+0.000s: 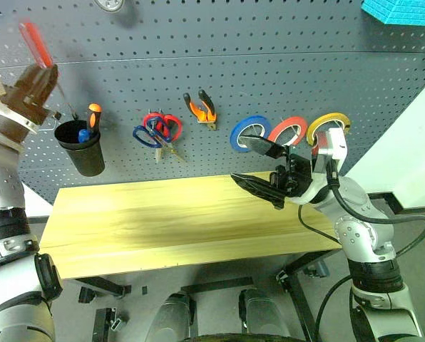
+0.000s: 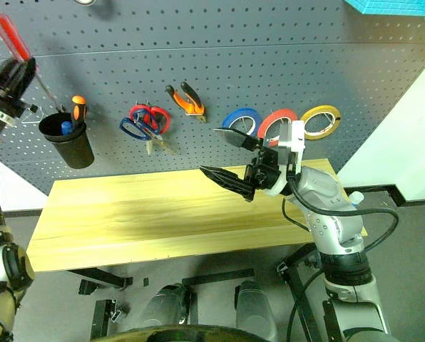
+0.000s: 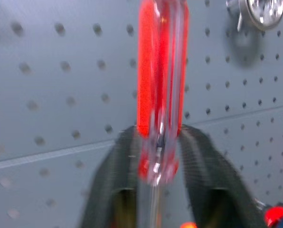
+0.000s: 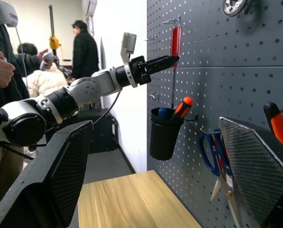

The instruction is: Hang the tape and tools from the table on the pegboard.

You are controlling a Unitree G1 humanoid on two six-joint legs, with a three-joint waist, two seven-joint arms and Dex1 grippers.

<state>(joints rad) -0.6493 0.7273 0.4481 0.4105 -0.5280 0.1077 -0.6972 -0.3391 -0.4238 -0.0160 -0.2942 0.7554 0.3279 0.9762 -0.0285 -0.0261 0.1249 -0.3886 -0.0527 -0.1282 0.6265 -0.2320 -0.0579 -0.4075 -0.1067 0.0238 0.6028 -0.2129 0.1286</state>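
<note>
A: Which step was in hand?

B: By my reading, the last one. The table [image 1: 162, 221] lay bare, and on the pegboard [image 1: 269, 64] the pliers [image 1: 201, 108], the scissors [image 1: 157, 133] and the red tape [image 1: 288, 130] already hung, the tape between a blue roll [image 1: 249, 132] and a yellow roll [image 1: 327, 127]. Only the red screwdriver [image 1: 37, 44] was off its place.

A: Where was it?

B: At about ten o'clock in the head view, up against the board, handle uppermost and shaft pointing down toward the black cup [image 1: 83, 148], which hung just below and already held an orange-handled driver [image 1: 93, 117].

A: And the left gripper [image 3: 161, 161]?

B: Its fingers [image 3: 203, 175] flanked the handle's lower end. They looked slightly parted, so I cannot tell whether they pinched the screwdriver or had let go of it.

A: The right gripper [image 1: 261, 168]?

B: Spread wide, holding nothing, hanging over the table's edge at about three o'clock, pointing across toward the left.

A: What did the next move call for?

B: I judged the shaft had to drop straight into the cup, clear of the driver inside. Then the fingers should part fully and draw back from the board without catching the handle.
</note>
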